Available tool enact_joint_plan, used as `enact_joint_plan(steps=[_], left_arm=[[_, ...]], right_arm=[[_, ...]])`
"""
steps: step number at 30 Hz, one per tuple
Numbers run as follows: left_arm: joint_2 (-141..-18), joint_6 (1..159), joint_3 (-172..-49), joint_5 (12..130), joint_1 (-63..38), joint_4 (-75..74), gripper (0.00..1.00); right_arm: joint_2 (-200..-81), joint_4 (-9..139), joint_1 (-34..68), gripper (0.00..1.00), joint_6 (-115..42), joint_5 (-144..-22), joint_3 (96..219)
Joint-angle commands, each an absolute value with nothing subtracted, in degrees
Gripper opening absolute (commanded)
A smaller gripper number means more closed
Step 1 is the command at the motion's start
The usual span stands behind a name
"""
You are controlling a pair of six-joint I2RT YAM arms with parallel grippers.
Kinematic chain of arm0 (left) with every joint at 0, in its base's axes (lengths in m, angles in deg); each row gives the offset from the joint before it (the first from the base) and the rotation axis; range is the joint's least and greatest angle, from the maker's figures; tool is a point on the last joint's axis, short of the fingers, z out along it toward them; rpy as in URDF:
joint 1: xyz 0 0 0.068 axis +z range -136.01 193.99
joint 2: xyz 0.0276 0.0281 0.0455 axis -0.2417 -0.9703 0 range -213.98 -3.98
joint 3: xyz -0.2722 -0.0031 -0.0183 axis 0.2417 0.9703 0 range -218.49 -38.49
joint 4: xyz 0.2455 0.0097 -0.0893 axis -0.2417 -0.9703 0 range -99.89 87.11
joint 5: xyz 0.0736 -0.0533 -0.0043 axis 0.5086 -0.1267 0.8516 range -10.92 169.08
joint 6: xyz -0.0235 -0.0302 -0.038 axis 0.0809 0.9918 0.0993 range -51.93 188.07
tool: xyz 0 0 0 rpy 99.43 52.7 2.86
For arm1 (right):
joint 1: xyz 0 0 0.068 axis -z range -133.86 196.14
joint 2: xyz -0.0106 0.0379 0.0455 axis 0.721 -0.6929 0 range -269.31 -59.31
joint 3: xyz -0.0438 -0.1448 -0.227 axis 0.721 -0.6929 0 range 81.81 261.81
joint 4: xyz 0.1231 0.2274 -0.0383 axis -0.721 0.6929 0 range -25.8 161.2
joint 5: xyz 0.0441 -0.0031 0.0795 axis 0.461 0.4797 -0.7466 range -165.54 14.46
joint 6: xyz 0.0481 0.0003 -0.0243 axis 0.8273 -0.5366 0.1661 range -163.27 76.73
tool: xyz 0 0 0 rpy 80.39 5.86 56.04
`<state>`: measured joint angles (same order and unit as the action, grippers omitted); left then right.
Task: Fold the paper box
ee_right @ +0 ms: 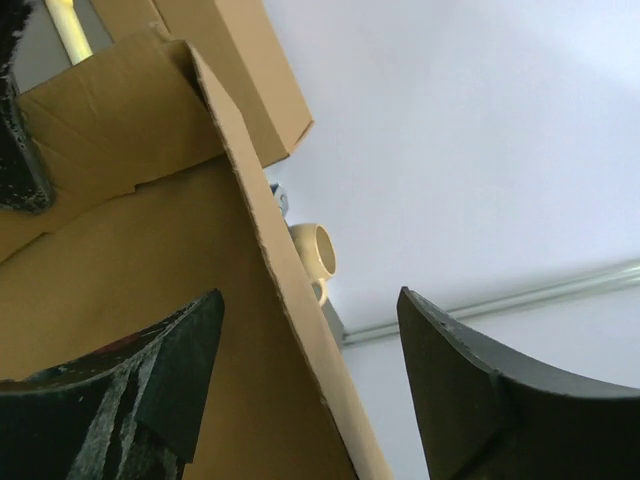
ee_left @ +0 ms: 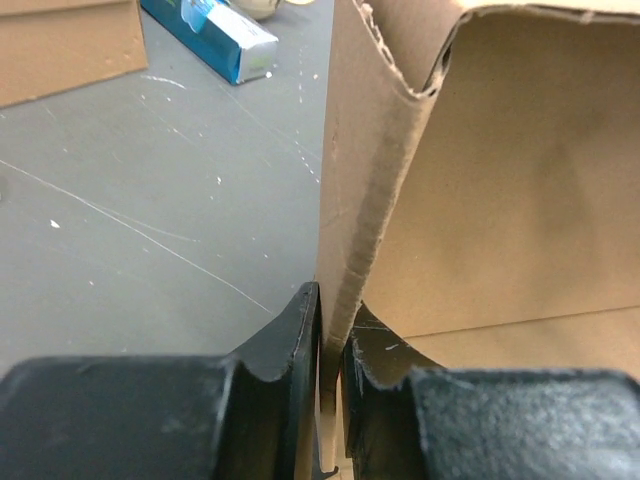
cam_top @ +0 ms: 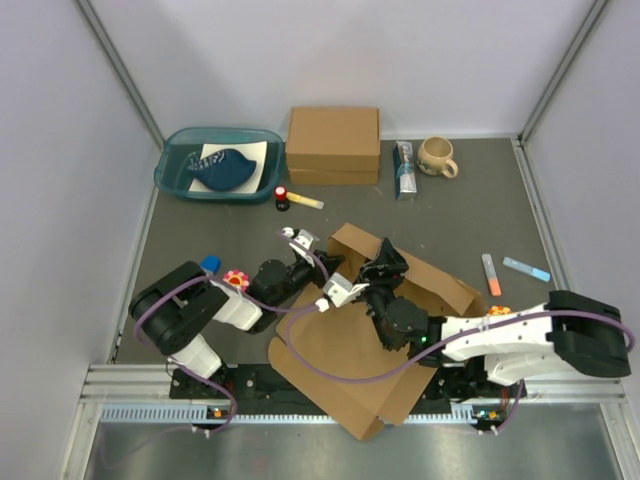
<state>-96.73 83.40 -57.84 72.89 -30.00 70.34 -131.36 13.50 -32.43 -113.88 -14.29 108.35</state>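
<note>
The paper box (cam_top: 345, 350) lies partly unfolded at the near middle of the bench (cam_top: 200, 235), with its far walls raised and a broad flat panel reaching past the near edge between the 2 arms. The left fingers (ee_left: 285, 345) are clamped together on the thin edge of an upright wall of the paper box. The right fingers (ee_right: 470, 380) are spread apart, with a raised flap edge running up between them; I cannot tell whether either finger touches it.

At the far left stands a teal tub (cam_top: 172, 175) holding a dark blue object (cam_top: 225, 166) on a white sheet (cam_top: 240, 152). Beside the tub sits a closed cardboard box (cam_top: 333, 145), and then a blue packet (cam_top: 404, 170) and a beige mug (cam_top: 437, 155); what the mug holds cannot be made out. 2 markers (cam_top: 490, 273) lie on the right.
</note>
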Motion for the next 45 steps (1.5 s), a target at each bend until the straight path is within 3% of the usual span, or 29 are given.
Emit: enact_joint_plan(steps=[1,9,17,27,30,36,45], left_arm=[[-93.28,83.01,-58.79,75.13,-30.31,74.37,0.00],[-89.68,80.55,-60.72,83.21,-30.75,66.02,0.00],[-89.85,79.93,-60.72,86.20,-30.84,64.43,0.00],[-91.96,72.47,-61.77,97.35,-35.66,65.66,0.00],[-93.45,70.27,-62.74,102.28,-38.12,66.19,0.00],[-96.00,70.62,-64.06,112.02,-40.94,65.40,0.00],[-100.75,71.58,-65.56,119.34,-43.23,66.71,0.00]], right_arm=[[-124.10,25.59,-33.31,0.73,-100.77,-13.76,111.34],[-110.83,60.45,-34.63,0.81,-72.15,-23.41,118.19],[-103.87,67.28,-34.63,0.81,-58.57,-29.66,125.03],[-110.19,67.09,-31.57,0.61,-43.65,-31.34,133.30],[-113.36,71.22,-24.98,0.45,-34.34,-32.99,136.03],[-116.43,70.54,-11.01,0.24,-22.28,-46.96,133.67],[-124.69,67.89,-10.81,0.23,-20.59,-52.95,130.59]])
